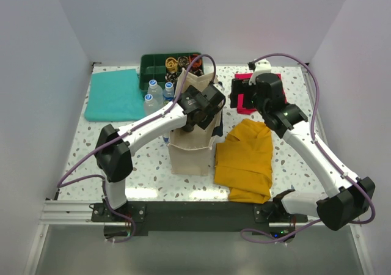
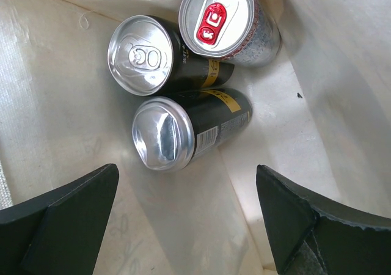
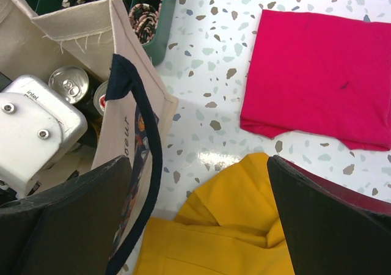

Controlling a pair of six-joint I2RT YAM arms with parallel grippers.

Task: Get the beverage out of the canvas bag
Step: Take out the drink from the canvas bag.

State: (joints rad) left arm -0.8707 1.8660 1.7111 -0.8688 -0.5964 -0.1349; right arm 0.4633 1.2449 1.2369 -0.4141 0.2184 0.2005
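"Cream canvas stands on every side of my left gripper (image 2: 186, 211): it is down inside the bag (image 1: 189, 156), fingers (image 2: 67, 220) spread wide and holding nothing."

"Where are the drinks?"

"At the bottom of the bag, beyond my fingertips, three cans are bunched together. A silver can (image 2: 229, 24) with a red tab lies farthest in. A black can (image 2: 146, 58) touches it. A second black can (image 2: 183, 131) lies nearest me, its bare base toward my camera. None is between my fingers."

"And your right gripper (image 3: 195, 195)?"

"It hangs outside the bag, just beside the navy strap (image 3: 143, 165), also spread apart and empty, above a yellow cloth (image 3: 214, 238). One finger is close to the strap, and I cannot tell whether it touches. A red cloth (image 3: 317, 73) lies farther from the bag on that side."
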